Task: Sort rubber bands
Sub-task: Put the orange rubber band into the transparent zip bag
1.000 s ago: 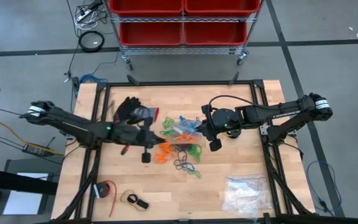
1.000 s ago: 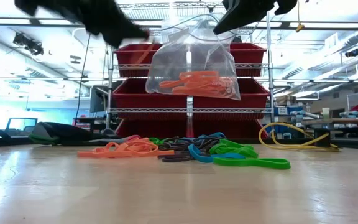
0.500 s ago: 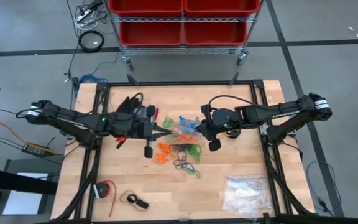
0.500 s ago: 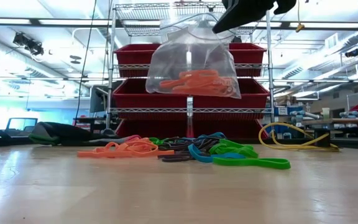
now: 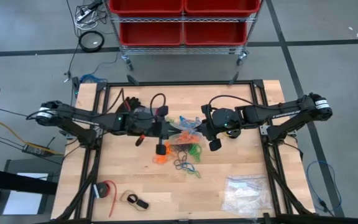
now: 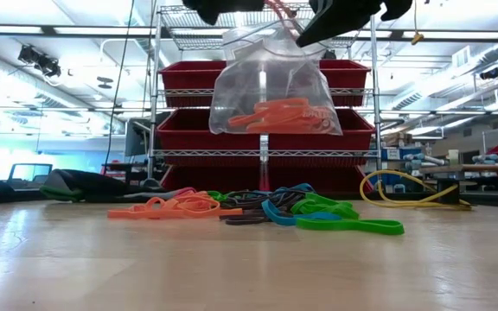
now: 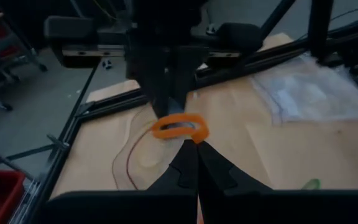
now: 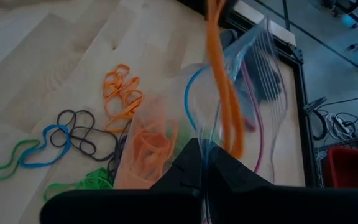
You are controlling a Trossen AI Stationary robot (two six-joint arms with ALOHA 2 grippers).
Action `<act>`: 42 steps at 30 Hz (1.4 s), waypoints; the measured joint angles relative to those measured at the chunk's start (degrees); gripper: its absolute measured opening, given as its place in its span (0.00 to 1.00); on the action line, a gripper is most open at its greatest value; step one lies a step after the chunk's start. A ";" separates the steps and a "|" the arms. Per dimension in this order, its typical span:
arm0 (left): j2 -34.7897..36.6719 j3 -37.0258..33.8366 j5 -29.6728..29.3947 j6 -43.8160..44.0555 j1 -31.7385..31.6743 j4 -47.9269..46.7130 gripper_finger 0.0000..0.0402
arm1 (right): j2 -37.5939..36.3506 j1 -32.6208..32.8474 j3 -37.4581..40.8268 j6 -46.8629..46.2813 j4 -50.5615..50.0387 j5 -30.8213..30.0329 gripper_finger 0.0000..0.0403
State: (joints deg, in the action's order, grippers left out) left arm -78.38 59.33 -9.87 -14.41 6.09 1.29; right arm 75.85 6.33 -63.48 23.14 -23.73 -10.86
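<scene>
From above we see both arms reaching in from the bench's [image 5: 241, 180] side edges toward its middle, where the loose rubber bands [image 5: 180, 151] lie in a heap of orange, green, blue and black. The low view gives what the overhead one hides: a clear bag [image 6: 272, 86] hangs in the air above the heap, with orange bands resting in its bottom, well clear of the wood.

The right gripper [image 5: 199, 129] has its jaws clenched on the bag's upper edge (its wrist camera looks down through the plastic [image 8: 241, 81] onto the heap below). The left gripper [image 5: 164, 132] is stretched out nearly level just beside the bag's mouth, jaws clamped on a single orange band [image 7: 180, 127], which both wrist views show plainly.

A black glove [image 5: 129, 106] lies near the bench's left edge under the left arm, and a second clear bag of whitish pieces [image 5: 244, 193] sits near the front right corner.
</scene>
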 joint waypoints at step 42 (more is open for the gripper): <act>10.80 -3.55 -20.71 9.00 4.78 -15.91 0.54 | 0.00 0.02 0.00 -0.44 -0.47 -0.05 0.00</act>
State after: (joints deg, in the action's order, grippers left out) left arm -67.58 55.78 -30.58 -5.41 10.87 -14.62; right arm 75.85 6.35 -63.48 22.69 -24.20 -10.91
